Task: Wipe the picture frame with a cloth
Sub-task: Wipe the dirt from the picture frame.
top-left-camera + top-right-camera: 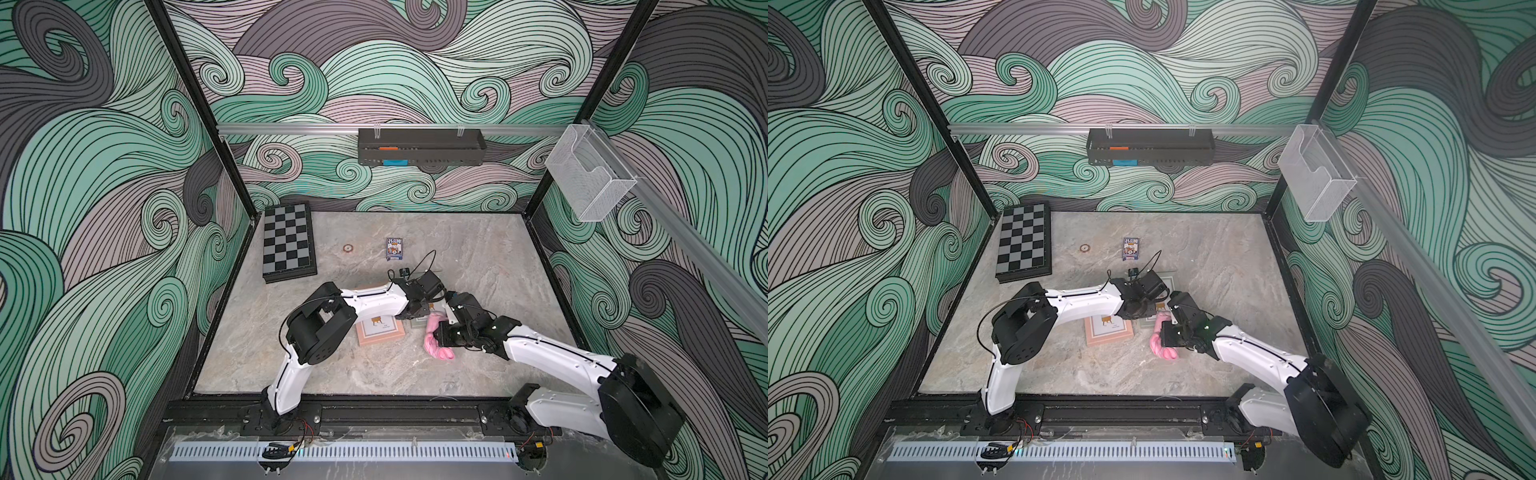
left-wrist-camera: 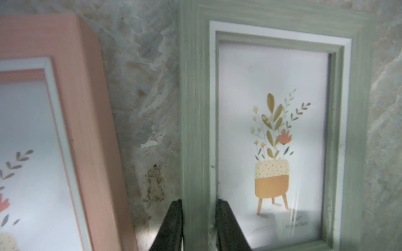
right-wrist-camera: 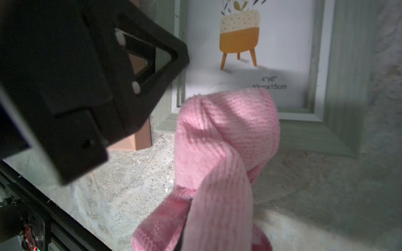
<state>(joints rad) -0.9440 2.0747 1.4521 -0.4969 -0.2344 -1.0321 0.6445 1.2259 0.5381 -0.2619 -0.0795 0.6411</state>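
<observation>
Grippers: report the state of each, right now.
Left gripper: closed on a side rail of the green picture frame.
Right gripper: closed, holding the bunched pink cloth.

Swirling wave-patterned walls [image 1: 83, 166] in green, mauve and grey fill the sides and top of both top views. Black posts [image 1: 201, 104] and a silver rail [image 1: 291, 129] frame them. A black tray [image 1: 422, 147] hangs at upper centre, a clear bin [image 1: 588, 174] at upper right. The grey marbled worktop [image 1: 478, 249] lies at lower centre
</observation>
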